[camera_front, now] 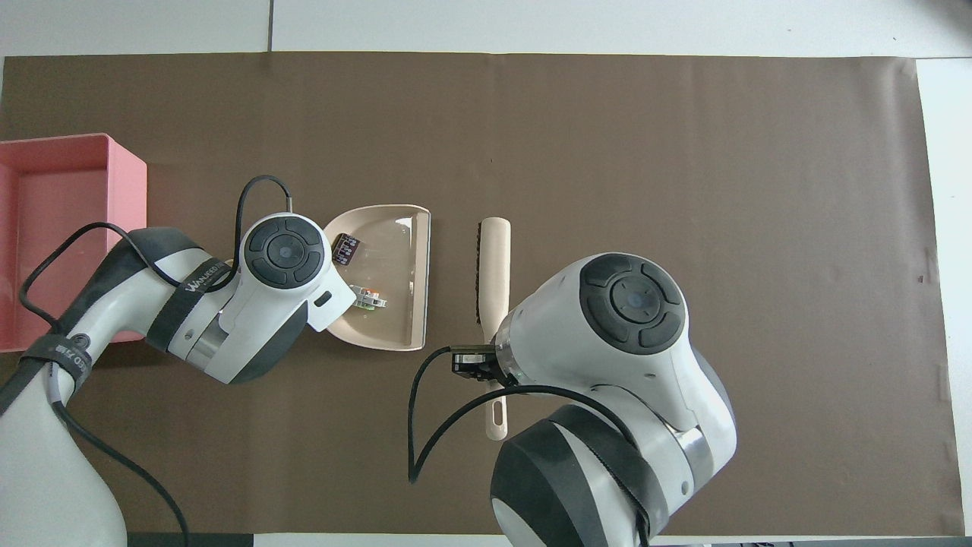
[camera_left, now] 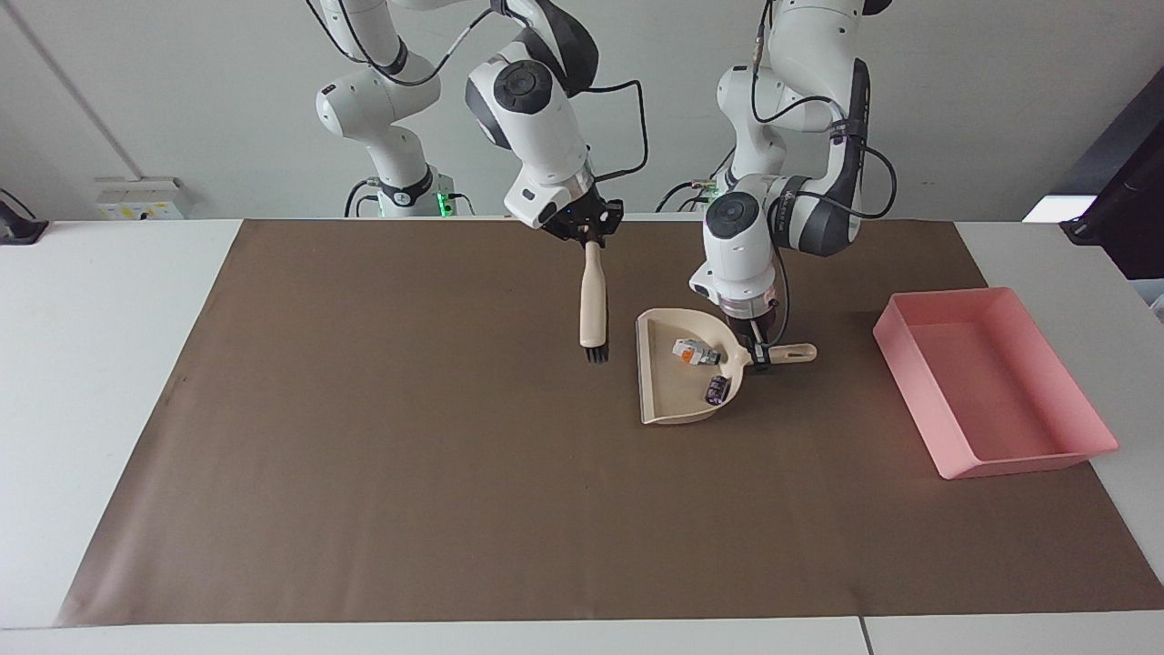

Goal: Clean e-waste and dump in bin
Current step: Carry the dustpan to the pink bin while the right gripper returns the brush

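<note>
My left gripper (camera_left: 757, 353) is shut on the handle of a beige dustpan (camera_left: 664, 382), which sits low at the middle of the brown mat. Both bits of e-waste lie in the pan: the white block with an orange mark (camera_left: 696, 351) and the dark cylinder (camera_left: 717, 389). They also show in the overhead view, the block (camera_front: 367, 298) and the cylinder (camera_front: 345, 248). My right gripper (camera_left: 591, 238) is shut on the handle of a beige brush (camera_left: 593, 305). The brush hangs bristles down over the mat beside the pan's open edge. The pink bin (camera_left: 950, 464) stands toward the left arm's end.
The brown mat (camera_left: 409, 473) covers most of the white table. The bin's inside looks bare. In the overhead view the left arm's wrist (camera_front: 285, 251) hides the dustpan's handle and my left gripper.
</note>
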You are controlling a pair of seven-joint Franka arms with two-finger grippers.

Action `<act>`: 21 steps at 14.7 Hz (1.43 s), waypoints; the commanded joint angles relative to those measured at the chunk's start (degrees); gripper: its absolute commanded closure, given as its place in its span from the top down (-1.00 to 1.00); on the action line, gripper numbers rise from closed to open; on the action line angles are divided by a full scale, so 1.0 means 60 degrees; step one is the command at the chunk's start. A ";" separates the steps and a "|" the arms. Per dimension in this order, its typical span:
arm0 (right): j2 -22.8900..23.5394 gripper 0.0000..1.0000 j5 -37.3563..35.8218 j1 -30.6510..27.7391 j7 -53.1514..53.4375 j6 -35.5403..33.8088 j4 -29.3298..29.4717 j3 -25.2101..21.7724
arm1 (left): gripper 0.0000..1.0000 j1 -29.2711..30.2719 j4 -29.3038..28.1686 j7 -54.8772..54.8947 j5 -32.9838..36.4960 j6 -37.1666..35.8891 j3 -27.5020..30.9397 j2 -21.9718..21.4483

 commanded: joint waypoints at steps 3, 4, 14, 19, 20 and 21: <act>-0.0855 -1.00 -0.1127 -0.2706 -0.1892 -0.1984 -0.0119 0.0093 | -0.96 0.1140 0.0447 0.2217 -0.0951 -0.0638 0.0008 -0.0690; -0.0855 -1.00 -0.1360 -0.3250 -0.2349 -0.2147 -0.0148 0.0107 | -0.96 0.1360 0.0784 0.2525 -0.1097 -0.0990 0.0008 -0.0690; -0.0665 -1.00 -0.2549 -0.6974 -0.6776 0.0368 -0.2664 0.0122 | -0.93 0.4875 0.3260 0.5428 -0.2373 -0.2619 0.0110 -0.0253; -0.0343 -1.00 -0.2549 -0.7093 -0.7040 0.0735 -0.3090 0.0122 | -0.95 0.6413 0.4623 0.6117 -0.2257 -0.3059 0.0169 0.0407; -0.0372 -1.00 -0.2563 -0.7122 -0.7172 0.0926 -0.3252 0.0122 | -0.95 0.6590 0.4668 0.6132 -0.2125 -0.3044 0.0256 0.0423; -0.0415 -1.00 -0.2592 -0.7122 -0.7202 0.1058 -0.3384 0.0107 | -0.94 0.6693 0.4683 0.6161 -0.1849 -0.2943 0.0330 0.0452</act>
